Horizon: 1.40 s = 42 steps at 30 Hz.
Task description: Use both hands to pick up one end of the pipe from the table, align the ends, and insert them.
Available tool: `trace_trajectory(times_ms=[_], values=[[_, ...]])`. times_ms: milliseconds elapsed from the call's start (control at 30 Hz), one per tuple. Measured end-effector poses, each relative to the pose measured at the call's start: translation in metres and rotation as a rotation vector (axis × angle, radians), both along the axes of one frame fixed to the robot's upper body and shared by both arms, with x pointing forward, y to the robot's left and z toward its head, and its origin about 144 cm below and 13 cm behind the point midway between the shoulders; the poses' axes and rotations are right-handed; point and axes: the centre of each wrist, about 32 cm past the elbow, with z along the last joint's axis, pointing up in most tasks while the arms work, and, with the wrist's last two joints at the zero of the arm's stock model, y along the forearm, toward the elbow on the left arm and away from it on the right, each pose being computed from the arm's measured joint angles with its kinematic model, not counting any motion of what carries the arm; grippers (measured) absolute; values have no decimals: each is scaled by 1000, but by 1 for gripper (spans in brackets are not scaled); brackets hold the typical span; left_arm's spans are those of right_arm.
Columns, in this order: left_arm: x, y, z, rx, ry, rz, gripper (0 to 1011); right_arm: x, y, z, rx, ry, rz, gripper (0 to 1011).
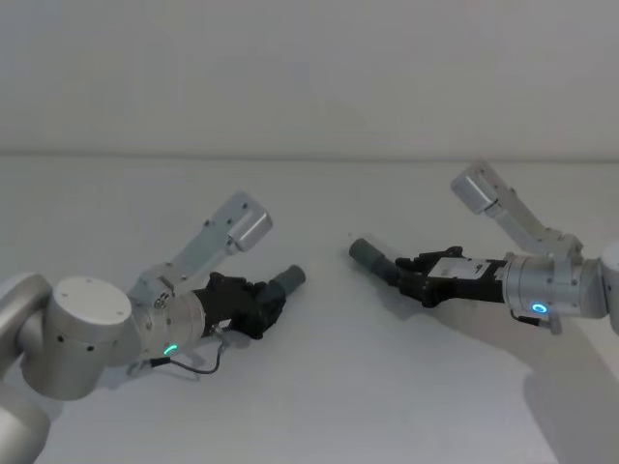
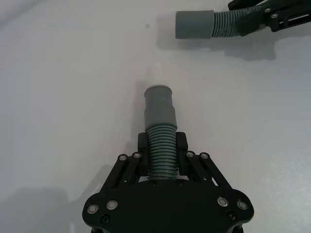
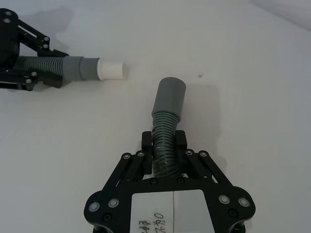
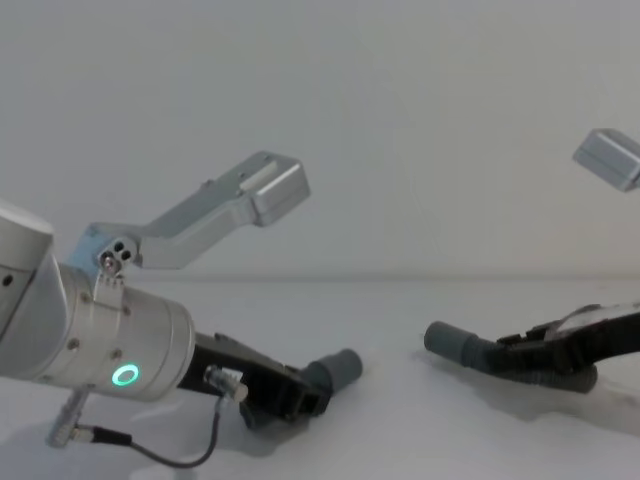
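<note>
a: left gripper (image 2: 163, 145), state?
b: pressed onto the ribbed part of the left hose piece (image 2: 161, 133), one finger on each side. the left cuff (image 2: 160, 109) is clear of the fingers, ahead of the fingertips.
a: right gripper (image 3: 164, 145)?
b: same hold noted. the ribbed section of the right hose piece (image 3: 165, 124) is pinched between both fingers. the right cuff (image 3: 169, 97) sticks out beyond them.
a: where are the pieces placed?
b: both are carried low over the table (image 1: 319, 406). the left piece is on the robot's left of centre, the right piece on its right. contact with the surface cannot be told.
a: the ends?
b: apart, not joined. bare table is seen between them. each cuff is pointed inward and away from the robot, so the two are not lined up. a white tip (image 3: 112, 71) is seen past the left cuff in the right wrist view.
a: arms?
b: a green ring (image 1: 170, 349) is lit on the left arm, a blue ring (image 1: 538, 309) on the right.
</note>
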Motion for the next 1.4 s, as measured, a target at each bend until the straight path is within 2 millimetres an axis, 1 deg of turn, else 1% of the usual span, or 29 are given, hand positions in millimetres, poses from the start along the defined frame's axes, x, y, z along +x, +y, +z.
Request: trace_trajectory(times_ms=[367, 633, 1033, 1400], values=[[0, 2, 12, -30, -117, -22, 319, -9, -6, 18, 9, -88, -4, 267], [2, 6, 23, -15, -238, -63, 320, -17, -13, 31, -36, -146, 8, 267], [7, 17, 34, 98, -391, -170, 319, -31, -18, 40, -179, -242, 44, 267], [10, 27, 40, 235, -502, -285, 319, -44, -19, 41, -330, -360, 92, 267]])
